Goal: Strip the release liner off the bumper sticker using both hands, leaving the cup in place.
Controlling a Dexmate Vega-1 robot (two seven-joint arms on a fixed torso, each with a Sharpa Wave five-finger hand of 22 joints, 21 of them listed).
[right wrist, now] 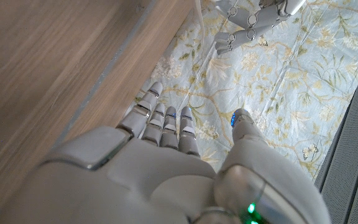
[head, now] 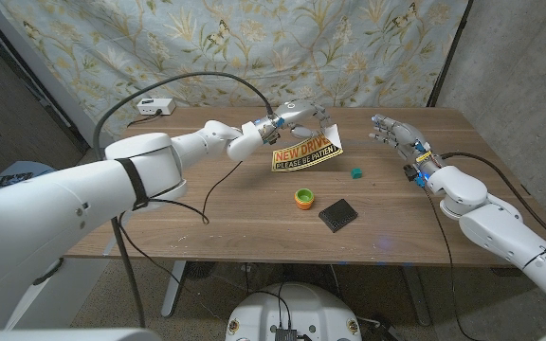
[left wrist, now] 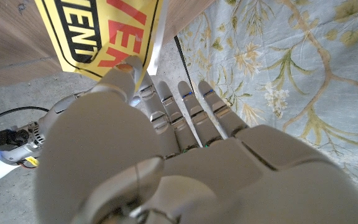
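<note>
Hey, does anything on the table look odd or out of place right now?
The sticker isn't lying flat: the left hand holds it up by its top edge, tilted, lower edge near the table. The right hand hovers open, apart from it. The cup stands upright.

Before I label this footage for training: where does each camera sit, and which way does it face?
Head view: fixed above, looking down at the table; both arms, left hand holding the bumper sticker.
Left wrist view: behind the left hand, facing sticker and curtain.
Right wrist view: behind the empty right hand, facing curtain.
Shared: head and left wrist views show the sticker.
</note>
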